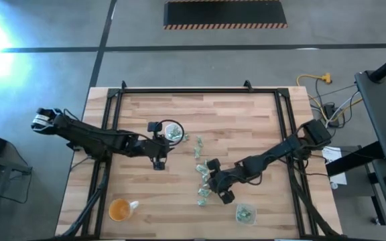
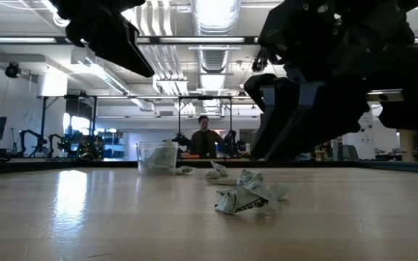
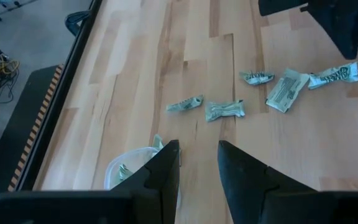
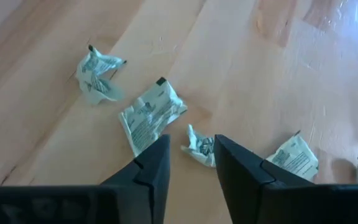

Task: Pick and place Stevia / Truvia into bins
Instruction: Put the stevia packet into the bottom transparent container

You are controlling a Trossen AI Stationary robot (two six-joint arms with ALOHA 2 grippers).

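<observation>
Down at the centre of the high view the right pincer (image 1: 213, 179) hangs low over the desk (image 1: 246, 120), right in the scatter of sweetener packets (image 1: 200, 169). That scatter runs as a loose line from just below the middle of the frame toward the lower middle, long axis roughly top to bottom. In the right wrist view the two dark fingers (image 4: 151, 163) stand parted with bare wood between them, gripping nothing. A crumpled packet (image 4: 199, 145) lies just ahead of the fingertips, slightly toward the right-hand finger. A flatter packet (image 4: 149, 117) sits just beside the left-hand finger, its long side slanting from lower left to upper right of that frame. Others lie farther out.

The left pincer (image 1: 158, 144) is left of centre in the high view, beside a clear cup (image 1: 172, 131) with packets inside. Its fingers (image 3: 166, 167) are slightly apart and empty in the left wrist view, the cup's rim at the left finger.

A second clear cup (image 1: 245, 213) with packets sits at lower right. An orange cup (image 1: 120, 209) stands at lower left.
</observation>
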